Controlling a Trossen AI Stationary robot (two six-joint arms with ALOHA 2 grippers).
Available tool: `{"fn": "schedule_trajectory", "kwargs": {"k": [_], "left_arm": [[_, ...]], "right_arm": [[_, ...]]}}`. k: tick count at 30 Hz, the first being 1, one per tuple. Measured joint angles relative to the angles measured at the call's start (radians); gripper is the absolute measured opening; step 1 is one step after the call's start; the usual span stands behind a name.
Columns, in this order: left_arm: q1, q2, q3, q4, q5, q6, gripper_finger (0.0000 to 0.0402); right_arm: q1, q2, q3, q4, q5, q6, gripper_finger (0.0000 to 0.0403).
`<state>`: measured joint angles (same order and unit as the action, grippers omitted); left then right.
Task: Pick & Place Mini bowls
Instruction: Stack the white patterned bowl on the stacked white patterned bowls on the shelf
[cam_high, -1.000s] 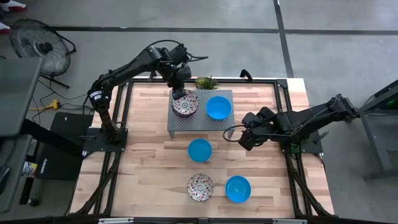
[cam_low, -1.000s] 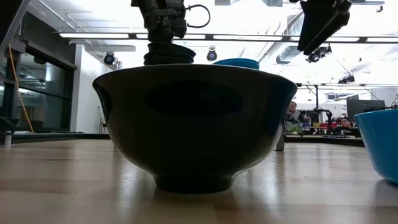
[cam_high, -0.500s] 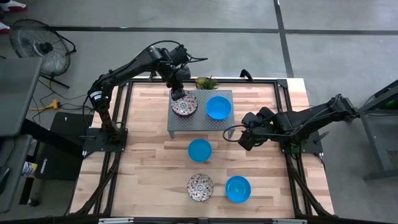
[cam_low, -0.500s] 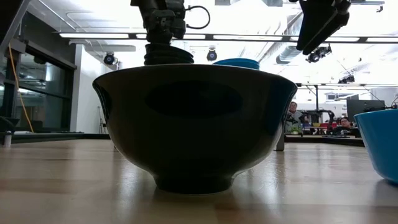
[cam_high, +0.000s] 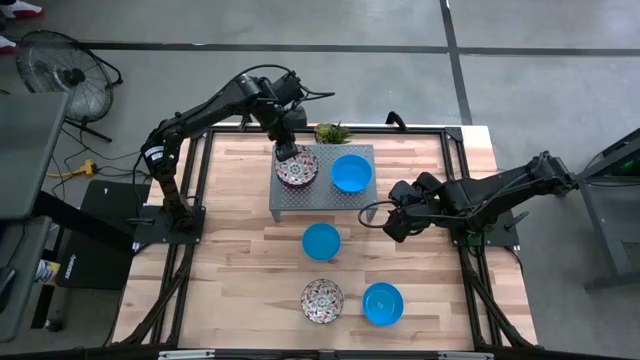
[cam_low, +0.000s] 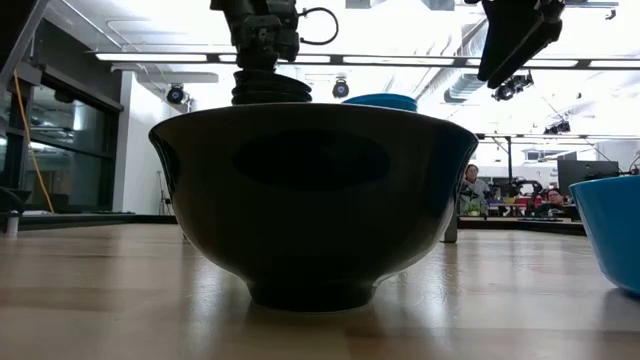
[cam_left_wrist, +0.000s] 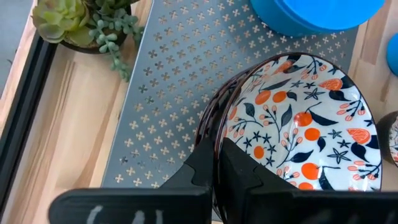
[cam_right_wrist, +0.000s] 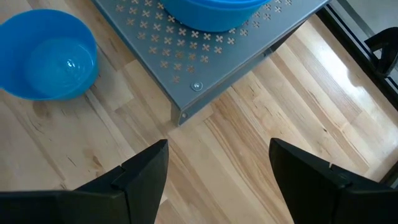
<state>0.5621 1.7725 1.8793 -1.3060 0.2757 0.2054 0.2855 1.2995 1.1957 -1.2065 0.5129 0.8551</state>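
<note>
Pale wooden surface (cam_high: 250, 230) of jointed planks, visible grain, a soft sheen in the low view. Grey metal stand (cam_high: 290, 200) in the upper middle of the high view, matt, punched through with small cross-shaped holes, one screw at its corner. Patterned bowl (cam_left_wrist: 298, 124) glazed and glossy, white ground with red and dark flowers, dark shiny rim. Blue bowls (cam_high: 351, 172) smooth and glossy, with a bright glint inside the one at upper left of the right wrist view (cam_right_wrist: 46, 56). Left tool (cam_left_wrist: 217, 174) and right tool (cam_right_wrist: 217, 168) of dark matt plastic, smooth-faced. Small plant (cam_left_wrist: 81, 25) fleshy-leaved, dull green. Grey floor (cam_high: 560, 100) matt, faintly mottled.
</note>
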Motion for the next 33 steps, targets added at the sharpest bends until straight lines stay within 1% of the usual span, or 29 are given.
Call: {"fn": "schedule_trajectory", "kwargs": {"k": [4,10,23,25,29,33], "left_arm": [[0.001,0.000,0.000,-0.002,0.032,0.002,0.0002],[0.001,-0.001,-0.006,0.006,0.046,0.008,0.0002],[0.002,-0.001,-0.011,-0.001,0.047,0.030,0.0003],[0.001,-0.001,-0.011,0.000,0.043,0.030,0.0008],[0.000,-0.001,-0.011,0.002,0.026,0.030,0.0033],[0.000,-0.001,-0.011,0.004,0.024,0.029,0.0041]], "right_arm": [[0.000,0.000,0.000,0.000,0.000,0.000,0.0266],[0.000,0.000,0.000,0.000,0.000,0.000,0.0266],[0.000,0.001,0.000,0.009,0.009,-0.010,0.0266],[0.000,0.001,0.000,0.009,0.008,-0.010,0.0266],[0.000,0.001,0.000,0.009,0.007,-0.013,0.0266],[0.000,0.001,0.000,0.012,0.001,-0.025,0.0266]]}}
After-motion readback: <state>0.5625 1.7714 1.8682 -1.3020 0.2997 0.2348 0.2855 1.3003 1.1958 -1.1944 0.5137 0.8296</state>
